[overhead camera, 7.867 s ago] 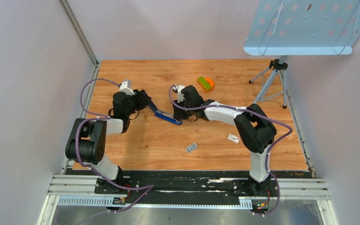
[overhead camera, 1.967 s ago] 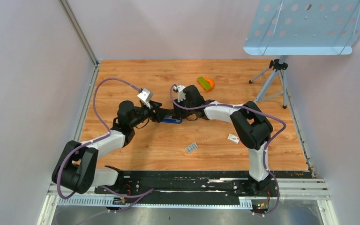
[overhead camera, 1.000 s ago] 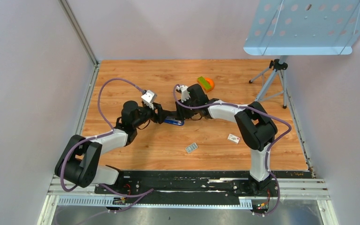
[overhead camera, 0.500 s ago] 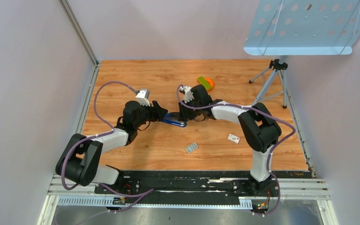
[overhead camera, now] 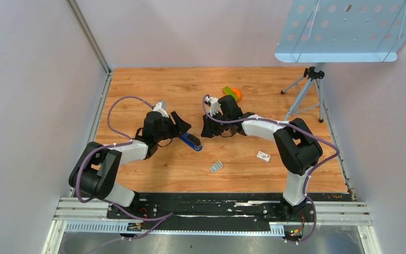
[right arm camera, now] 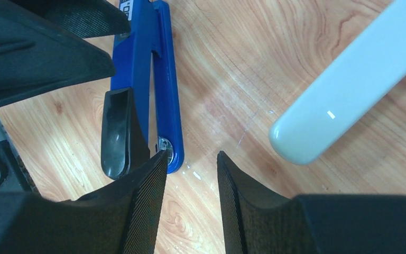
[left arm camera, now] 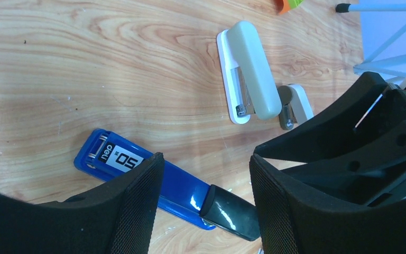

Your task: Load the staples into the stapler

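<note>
The blue stapler [overhead camera: 192, 142] lies slantwise on the wooden table between my two arms, its black end [left arm camera: 232, 214] pointing toward me. My left gripper [overhead camera: 182, 127] hovers just above it, open, its fingers [left arm camera: 132, 211] straddling the blue body [left arm camera: 180, 185] without touching. To the right, my right gripper [overhead camera: 205, 129] is open too, and the gap of the right gripper [right arm camera: 191, 159] holds only bare wood beside the stapler's black end [right arm camera: 166, 143]. The staples [overhead camera: 215, 167], a small grey ribbed block, lie nearer the front.
A white stapler [left arm camera: 248, 71] lies just beyond the blue one, close to my right wrist. A small white card [overhead camera: 263, 156] lies at the right front. An orange and green object [overhead camera: 232, 93] and a tripod [overhead camera: 306, 84] stand farther back.
The blue stapler has swung and slid toward the front, now lying diagonally. Both grippers have drawn closer to each other, the left one turning to sit over the stapler.
</note>
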{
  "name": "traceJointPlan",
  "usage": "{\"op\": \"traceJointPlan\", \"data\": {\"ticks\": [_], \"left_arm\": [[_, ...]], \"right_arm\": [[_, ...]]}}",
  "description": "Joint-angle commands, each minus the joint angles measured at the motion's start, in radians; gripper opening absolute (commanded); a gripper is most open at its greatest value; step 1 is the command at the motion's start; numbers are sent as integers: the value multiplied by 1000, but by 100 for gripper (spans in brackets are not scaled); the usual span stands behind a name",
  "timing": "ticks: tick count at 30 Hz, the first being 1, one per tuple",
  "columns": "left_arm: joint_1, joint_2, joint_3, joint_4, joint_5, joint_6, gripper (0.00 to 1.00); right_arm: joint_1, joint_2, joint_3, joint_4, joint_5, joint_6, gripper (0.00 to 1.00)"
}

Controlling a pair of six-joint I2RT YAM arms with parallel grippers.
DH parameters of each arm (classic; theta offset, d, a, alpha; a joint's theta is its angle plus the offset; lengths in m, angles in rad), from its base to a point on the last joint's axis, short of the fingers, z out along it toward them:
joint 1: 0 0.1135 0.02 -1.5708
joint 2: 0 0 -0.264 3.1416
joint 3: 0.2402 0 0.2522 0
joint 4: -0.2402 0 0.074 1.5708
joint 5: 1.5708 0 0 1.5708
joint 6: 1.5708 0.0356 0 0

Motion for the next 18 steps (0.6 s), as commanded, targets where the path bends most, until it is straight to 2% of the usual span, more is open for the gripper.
{"op": "traceJointPlan", "data": {"ticks": [1,5,13,18], "left_arm": [[-5,6,-20,35,5,-32,63],[-6,-19,-23,-12,-32,-17,63],[-9,3,-20,-65,-13,-14,61],[-11,30,-20,-85,-18,-7,58]], "right_arm": [[-16,-51,-22,-19,-16,15,43],[-16,-74,-24,-36,-16,31,43],[20,-71,-14,-19,-29,105,51],[50,-39,-9,-34,-16,111,46]]}}
